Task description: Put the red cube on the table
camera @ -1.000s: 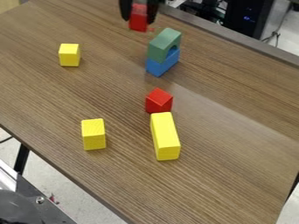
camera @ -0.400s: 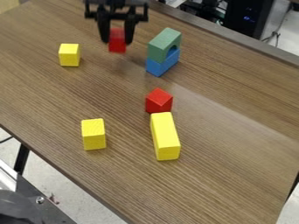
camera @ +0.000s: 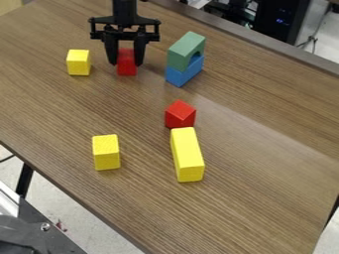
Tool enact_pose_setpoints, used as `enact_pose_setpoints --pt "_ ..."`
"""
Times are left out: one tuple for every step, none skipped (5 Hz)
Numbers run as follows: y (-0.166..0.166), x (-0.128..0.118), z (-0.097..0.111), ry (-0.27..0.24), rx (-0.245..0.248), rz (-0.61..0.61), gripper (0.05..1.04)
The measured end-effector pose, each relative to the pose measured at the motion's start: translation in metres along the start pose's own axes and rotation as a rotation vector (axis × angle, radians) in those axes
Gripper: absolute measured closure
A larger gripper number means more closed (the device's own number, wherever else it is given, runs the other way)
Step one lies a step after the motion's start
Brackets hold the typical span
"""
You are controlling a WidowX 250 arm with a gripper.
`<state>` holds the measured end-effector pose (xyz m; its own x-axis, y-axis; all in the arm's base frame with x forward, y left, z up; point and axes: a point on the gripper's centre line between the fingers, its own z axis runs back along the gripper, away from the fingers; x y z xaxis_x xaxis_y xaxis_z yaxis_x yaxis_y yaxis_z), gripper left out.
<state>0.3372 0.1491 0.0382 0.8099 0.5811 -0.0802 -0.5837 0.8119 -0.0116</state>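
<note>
The black two-finger claw (camera: 126, 63) grips a red cube (camera: 127, 69) between the yellow cube (camera: 78, 63) and stacked green-and-blue blocks (camera: 184, 59), near the brown wood-grain table's (camera: 252, 198) far edge.

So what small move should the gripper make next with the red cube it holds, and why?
Probably ease slightly down: the gripper grips the red cube low over the table, between a yellow cube and the blue block, but whether it touches down is unclear.
</note>
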Motion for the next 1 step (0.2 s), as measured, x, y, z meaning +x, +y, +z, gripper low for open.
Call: enact_pose_setpoints --pt "-0.0004 0.0004 -0.0006 -0.001 -0.006 0.001 0.485"
